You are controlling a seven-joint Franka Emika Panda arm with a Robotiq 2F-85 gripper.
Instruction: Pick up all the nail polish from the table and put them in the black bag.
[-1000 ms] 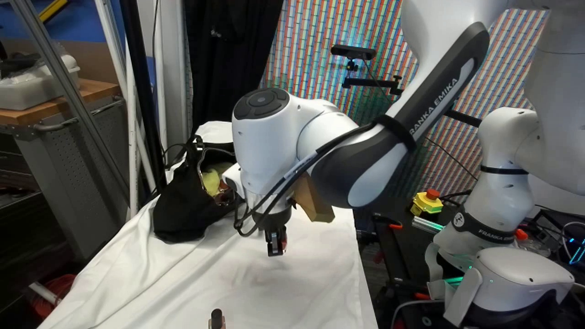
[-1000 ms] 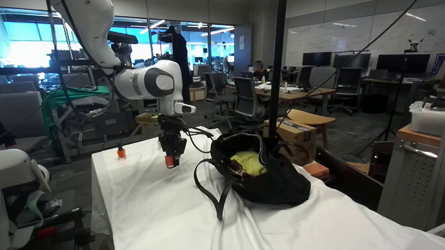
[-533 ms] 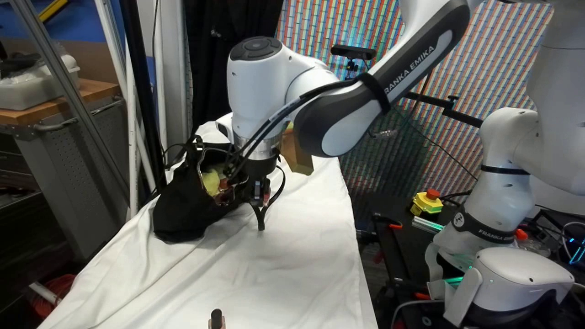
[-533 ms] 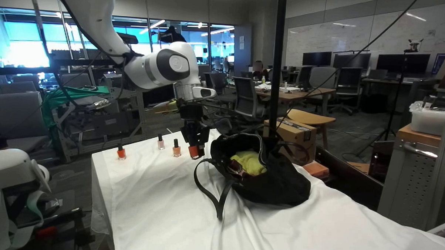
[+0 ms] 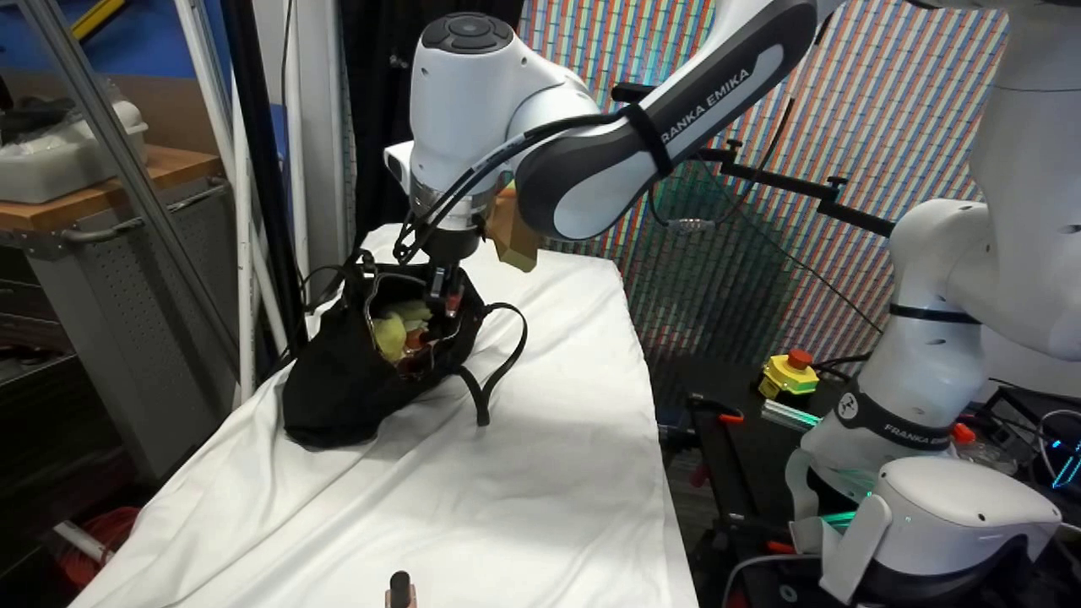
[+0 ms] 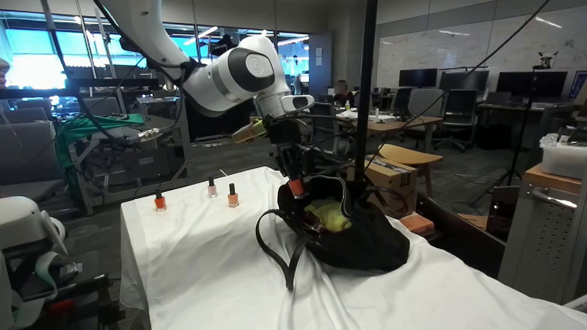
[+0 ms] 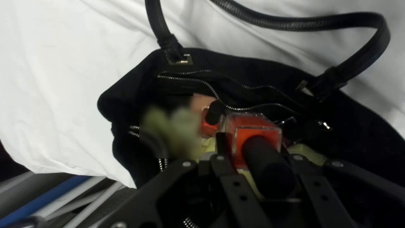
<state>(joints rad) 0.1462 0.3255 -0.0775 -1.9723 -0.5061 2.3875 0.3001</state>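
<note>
A long rectangular table [image 5: 549,490], draped in wrinkled white, and leaning out over it the white-and-black robot arm [image 5: 583,198], its white base [image 5: 963,515] beyond one long edge. Near the opposite long edge slumps the soft black fabric bag [image 6: 364,245], mouth gaping, yellow-green cloth [image 6: 333,214] inside, a thin black loop handle [image 6: 290,278] sprawled on the table. And right above that mouth, the black two-fingered gripper [image 6: 295,177], clamped on its prize: a small, square, clear-walled bottle of red nail polish [image 7: 254,123], black cap uppermost, a little tilted. Only the drop left for this one, I'd judge! It should be light, stiff, slick, likely glass, so breakable; flat sides take the best hold, since the round cap might let it twist. Low release, onto the soft stuff! Room? The mouth is wide, but the metal zip [image 7: 272,104] runs close by the bottle in the wrist view, and that loop could snag on the way out. Another red bottle [image 7: 209,129], black-capped, is in there already. Three more stand upright toward the table's end edge: an orange-red one [image 6: 160,203] nearest the corner, little tabletop beyond it, so no sideways nudges; then a pale pink one [image 6: 212,189] and a peach one [image 6: 233,198], near each other.
</note>
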